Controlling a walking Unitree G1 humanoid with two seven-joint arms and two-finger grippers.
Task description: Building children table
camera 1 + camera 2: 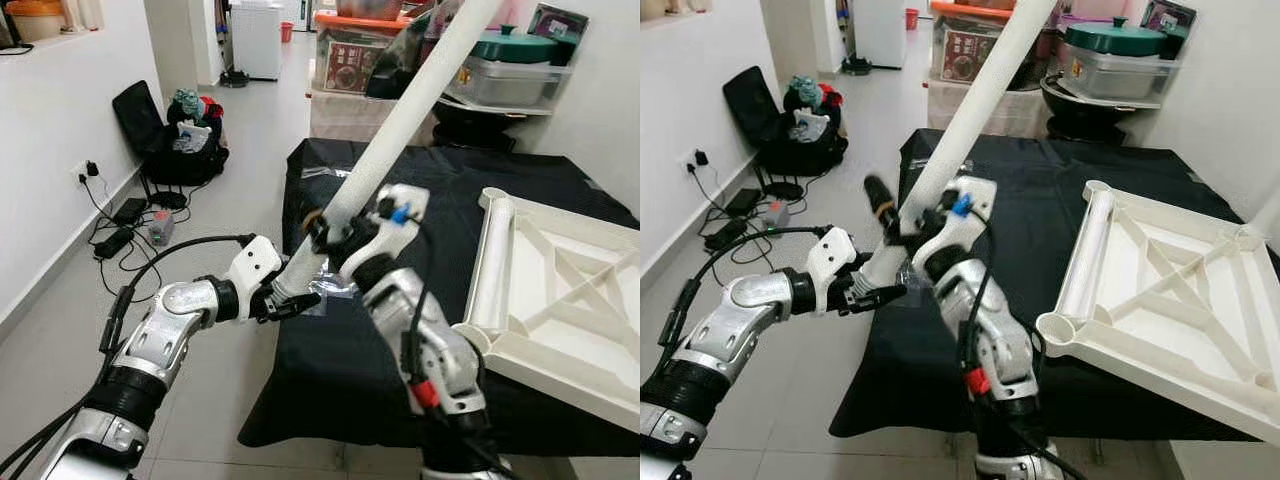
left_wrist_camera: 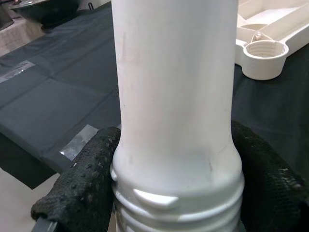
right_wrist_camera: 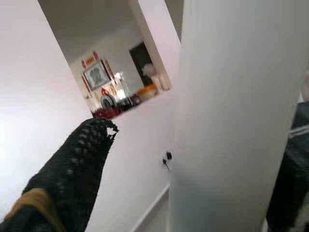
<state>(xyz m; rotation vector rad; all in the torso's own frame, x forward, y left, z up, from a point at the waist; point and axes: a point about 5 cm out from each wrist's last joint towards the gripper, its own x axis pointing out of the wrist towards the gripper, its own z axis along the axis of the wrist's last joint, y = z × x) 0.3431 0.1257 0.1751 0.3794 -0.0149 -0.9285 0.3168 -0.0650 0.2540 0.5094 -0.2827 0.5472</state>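
Black-draped work surface (image 1: 500, 190), grey floor alongside: table leg held off its near-left corner by the left arm.

Left to right: left gripper (image 1: 283, 300) is clamped on the lower, threaded end of the white table leg (image 1: 400, 125); its pads (image 2: 84, 181) press either side just above the threads. Right gripper (image 1: 335, 235) is open round the same tube a little higher. Leg's long axis runs from the grippers up and away to the right, steeply tilted. Upturned white tabletop (image 1: 560, 300) lies on the cloth to the right, its open threaded corner socket (image 1: 1065, 328) well apart from the threaded end. Right arm is nearer the socket. Judgement: threaded end must swing rightward and point down to meet it.
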